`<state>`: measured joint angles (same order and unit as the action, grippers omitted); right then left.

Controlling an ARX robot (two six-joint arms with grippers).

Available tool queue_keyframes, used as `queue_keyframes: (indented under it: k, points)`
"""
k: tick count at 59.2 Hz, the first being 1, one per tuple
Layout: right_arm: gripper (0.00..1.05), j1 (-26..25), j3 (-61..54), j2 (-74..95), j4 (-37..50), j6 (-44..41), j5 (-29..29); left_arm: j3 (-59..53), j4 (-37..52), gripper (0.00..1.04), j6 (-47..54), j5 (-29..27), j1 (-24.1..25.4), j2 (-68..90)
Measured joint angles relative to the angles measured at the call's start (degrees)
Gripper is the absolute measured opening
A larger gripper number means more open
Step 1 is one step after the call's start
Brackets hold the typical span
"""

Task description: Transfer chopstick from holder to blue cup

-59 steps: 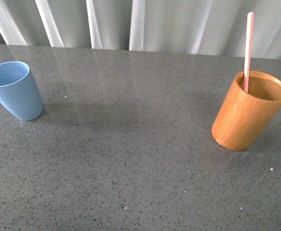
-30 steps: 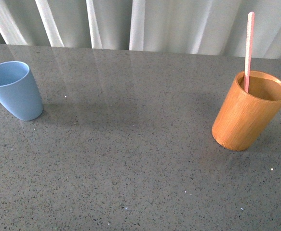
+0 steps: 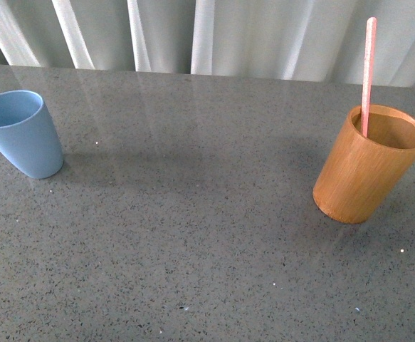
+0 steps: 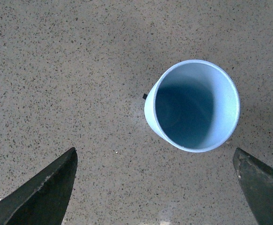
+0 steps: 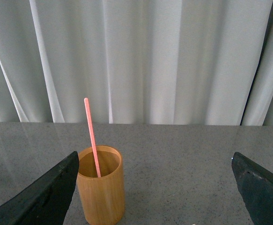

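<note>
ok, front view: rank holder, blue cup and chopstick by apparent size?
1. wooden holder
2. blue cup, clearly smaller
3. chopstick, least area by far, though its visible length roughly matches the holder's height

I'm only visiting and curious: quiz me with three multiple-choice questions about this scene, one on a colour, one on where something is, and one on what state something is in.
1. What colour is the chopstick?
A) green
B) black
C) pink

2. Where does it stand?
A) in the wooden holder
B) in a glass jar
C) in a drawer

3. The blue cup is:
A) tipped on its side
B) upright and empty
C) upright with a spoon in it

Answers:
1 C: the front view shows a thin pink stick.
2 A: its lower end goes down inside the holder's rim, seen in both the front and right wrist views.
3 B: the left wrist view looks straight down into the cup and shows only its bare blue inside.
</note>
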<state>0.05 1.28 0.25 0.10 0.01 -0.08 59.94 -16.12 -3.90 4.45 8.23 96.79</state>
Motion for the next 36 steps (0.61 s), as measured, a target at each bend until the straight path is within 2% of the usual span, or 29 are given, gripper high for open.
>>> queue_keyframes:
  k: [36]
  points:
    - [0.95,0.0,-0.02,0.0,0.0,0.02,0.0,3.23,1.01,0.98,-0.66,-3.02,-3.54,6.8]
